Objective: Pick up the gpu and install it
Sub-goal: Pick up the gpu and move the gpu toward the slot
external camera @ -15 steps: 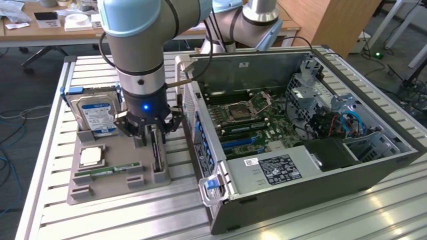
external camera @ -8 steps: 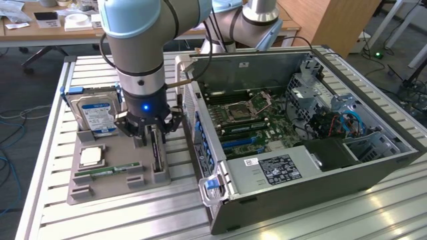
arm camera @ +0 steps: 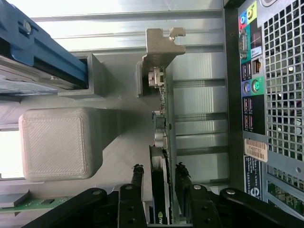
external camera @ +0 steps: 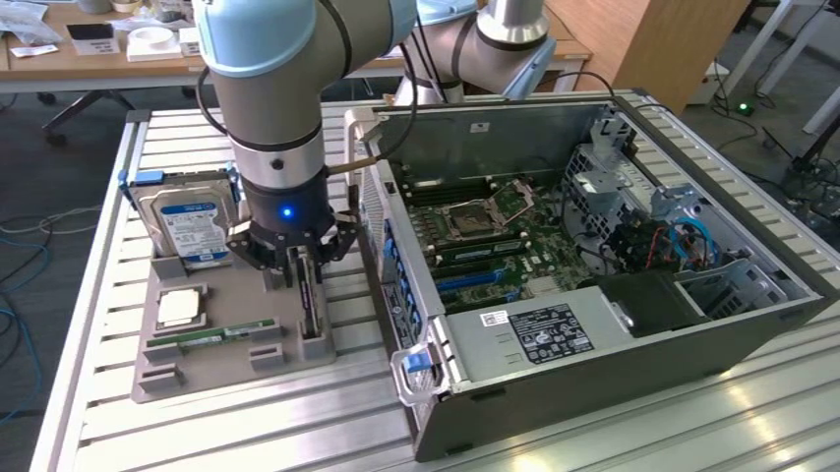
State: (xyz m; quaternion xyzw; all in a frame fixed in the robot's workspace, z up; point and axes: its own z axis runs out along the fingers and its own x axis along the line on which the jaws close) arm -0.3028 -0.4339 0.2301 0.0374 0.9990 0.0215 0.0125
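**Hand astride the gpu in its tray slot**

Nearest the camera, in the lower left of the exterior view, a slatted metal surface carries a grey parts tray. On the tray's near part lies a slim green memory stick, and just behind it a square processor.

Towards the tray's edge on the exterior view's right, the gpu stands on edge in a slotted holder – a thin dark card, upright. The hand is lowered over it. In the wrist view the hand has its black fingers on either side of the gpu. They stand apart, with a narrow gap visible at each side – not clamped on the card, and nothing is lifted. The card's silvery bracket is at the end away from the fingers.

Farther back on the tray, a blue-and-white-labelled hard drive stands upright in its holder.

Filling the centre and right of the exterior view, an open computer case lies on its side just beside the tray, its motherboard exposed. Above it all, the arm rises out of the upper left of the frame.
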